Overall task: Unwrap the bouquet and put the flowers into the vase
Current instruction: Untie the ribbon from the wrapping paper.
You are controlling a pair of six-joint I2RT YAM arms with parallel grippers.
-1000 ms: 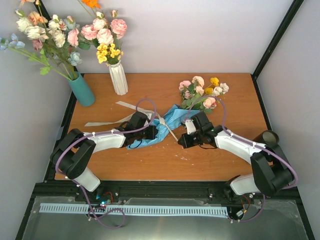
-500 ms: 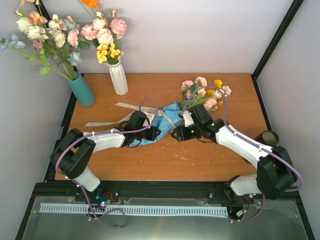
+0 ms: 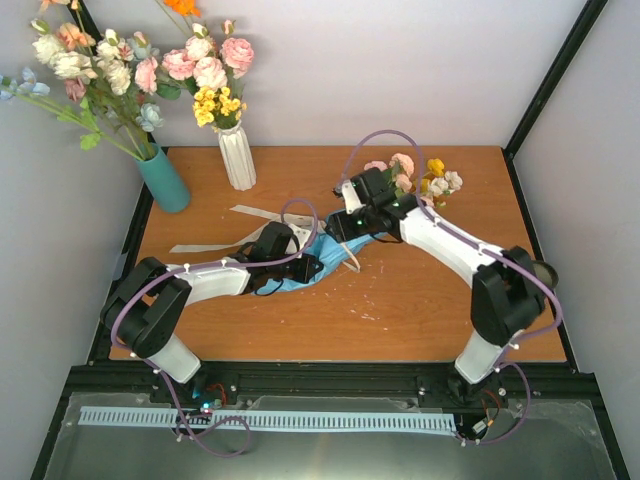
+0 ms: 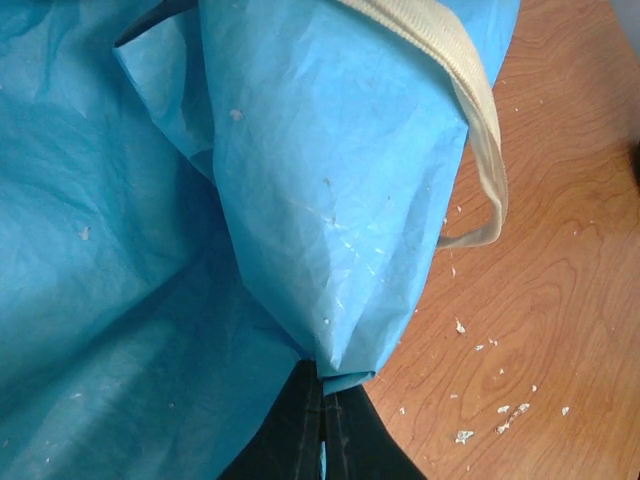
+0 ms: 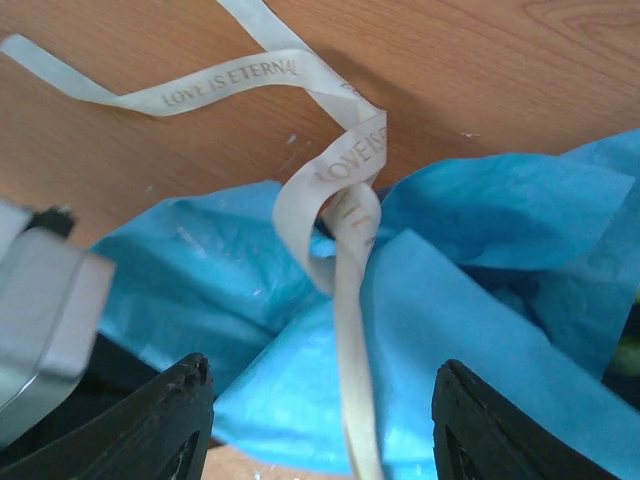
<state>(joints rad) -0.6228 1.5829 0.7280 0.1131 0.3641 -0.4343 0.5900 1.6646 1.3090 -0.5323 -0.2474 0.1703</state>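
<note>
The bouquet lies mid-table, its flowers point(image 3: 415, 180) pointing to the back right and its blue paper point(image 3: 335, 250) spread out to the left. My left gripper point(image 3: 305, 268) is shut on a fold of the paper point(image 4: 300, 180), its tips point(image 4: 322, 390) pinching the fold's lower corner. My right gripper point(image 3: 337, 228) hovers open over the paper point(image 5: 470, 300), the beige ribbon point(image 5: 350, 200) running between its fingertips point(image 5: 190, 400) without touching them. The ribbon point(image 4: 480, 130) loops over the paper. The vase is hidden behind my right arm's elbow.
A white ribbed vase point(image 3: 238, 158) and a teal vase point(image 3: 165, 180), both holding larger bunches, stand at the back left. A loose ribbon tail point(image 3: 255, 213) lies on the wood left of the paper. Small paper flecks point(image 4: 500, 410) dot the table.
My right gripper opened and swung left and toward the back, from the near side of the stems to above the paper and ribbon. The left gripper stayed shut on the paper.
</note>
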